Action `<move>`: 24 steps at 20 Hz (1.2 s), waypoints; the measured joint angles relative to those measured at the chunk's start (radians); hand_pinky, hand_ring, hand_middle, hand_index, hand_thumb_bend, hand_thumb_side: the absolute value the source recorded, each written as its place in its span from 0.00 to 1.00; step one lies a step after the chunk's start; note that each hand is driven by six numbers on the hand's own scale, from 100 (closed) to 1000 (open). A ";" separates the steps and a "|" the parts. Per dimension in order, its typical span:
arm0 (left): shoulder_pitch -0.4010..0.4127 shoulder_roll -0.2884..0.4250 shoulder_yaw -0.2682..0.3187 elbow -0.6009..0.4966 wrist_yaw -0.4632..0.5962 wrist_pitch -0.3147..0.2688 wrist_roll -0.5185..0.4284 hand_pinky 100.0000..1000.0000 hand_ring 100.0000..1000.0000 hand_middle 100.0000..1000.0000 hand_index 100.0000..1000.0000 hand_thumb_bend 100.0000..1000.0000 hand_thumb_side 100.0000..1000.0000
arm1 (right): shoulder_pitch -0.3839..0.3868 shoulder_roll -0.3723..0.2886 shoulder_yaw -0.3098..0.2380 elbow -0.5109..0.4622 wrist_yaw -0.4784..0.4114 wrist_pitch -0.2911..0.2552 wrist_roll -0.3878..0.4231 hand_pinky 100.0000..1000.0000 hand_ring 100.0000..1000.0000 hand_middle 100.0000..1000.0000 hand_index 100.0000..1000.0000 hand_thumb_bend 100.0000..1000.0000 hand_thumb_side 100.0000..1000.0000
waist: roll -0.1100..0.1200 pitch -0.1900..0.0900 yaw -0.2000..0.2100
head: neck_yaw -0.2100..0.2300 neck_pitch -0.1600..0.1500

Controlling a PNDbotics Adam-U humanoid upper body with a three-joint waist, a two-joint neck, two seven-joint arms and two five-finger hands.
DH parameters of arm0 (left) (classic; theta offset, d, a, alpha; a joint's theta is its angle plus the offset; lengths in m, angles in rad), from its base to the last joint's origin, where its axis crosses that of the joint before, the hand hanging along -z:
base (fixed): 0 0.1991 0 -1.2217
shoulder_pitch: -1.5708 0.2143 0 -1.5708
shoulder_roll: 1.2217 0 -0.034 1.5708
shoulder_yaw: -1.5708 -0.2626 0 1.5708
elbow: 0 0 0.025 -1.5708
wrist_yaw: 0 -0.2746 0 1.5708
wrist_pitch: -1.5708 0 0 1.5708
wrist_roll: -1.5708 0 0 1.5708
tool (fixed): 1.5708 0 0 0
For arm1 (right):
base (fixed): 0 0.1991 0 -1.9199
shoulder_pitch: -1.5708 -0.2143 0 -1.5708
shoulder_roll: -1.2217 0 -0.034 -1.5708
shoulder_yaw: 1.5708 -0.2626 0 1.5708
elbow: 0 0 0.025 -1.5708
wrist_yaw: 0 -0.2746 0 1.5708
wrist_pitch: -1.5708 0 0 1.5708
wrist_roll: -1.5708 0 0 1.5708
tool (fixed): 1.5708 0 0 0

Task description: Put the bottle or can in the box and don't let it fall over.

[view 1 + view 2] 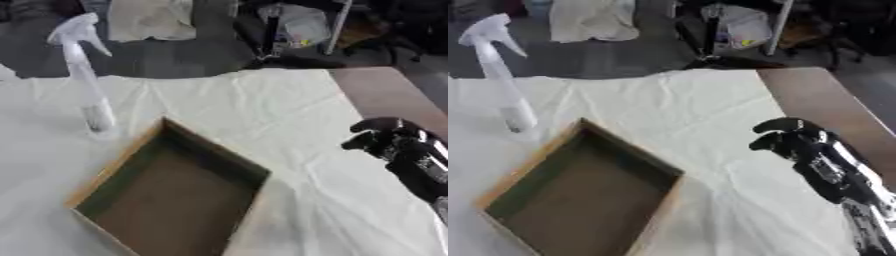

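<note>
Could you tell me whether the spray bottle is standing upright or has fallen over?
Upright: the spray bottle stands on its base on the white cloth, trigger head on top, outside the box.

White-clothed surface [262, 105] lies bare between the black right hand [785, 140] and the open brown cardboard box [171, 192]; tall white spray bottle [83, 75] stands upright just beyond the box's far-left corner.

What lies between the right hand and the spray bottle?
Only bare white cloth and the far corner of the open cardboard box separate the right hand from the upright spray bottle, clearest in the left eye view.
</note>
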 measured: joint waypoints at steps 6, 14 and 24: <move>-0.042 -0.031 0.000 0.046 0.000 -0.005 -0.003 0.84 0.76 0.76 0.87 0.00 0.54 | -0.001 0.002 0.000 0.000 0.012 0.000 0.000 0.81 0.70 0.75 0.80 0.00 0.49 | 0.000 0.012 -0.009 | 0.009 -0.028; -0.112 -0.092 0.000 0.115 -0.002 -0.013 -0.011 0.85 0.76 0.77 0.87 0.00 0.55 | -0.006 0.003 0.000 0.000 0.022 0.000 -0.001 0.81 0.70 0.75 0.80 0.00 0.50 | 0.001 0.025 -0.025 | 0.058 -0.054; -0.185 -0.169 -0.007 0.190 -0.011 -0.030 -0.029 0.86 0.76 0.77 0.87 0.00 0.56 | -0.013 0.005 0.003 0.000 0.035 0.002 0.002 0.81 0.70 0.75 0.80 0.00 0.51 | 0.007 0.038 -0.047 | 0.086 -0.062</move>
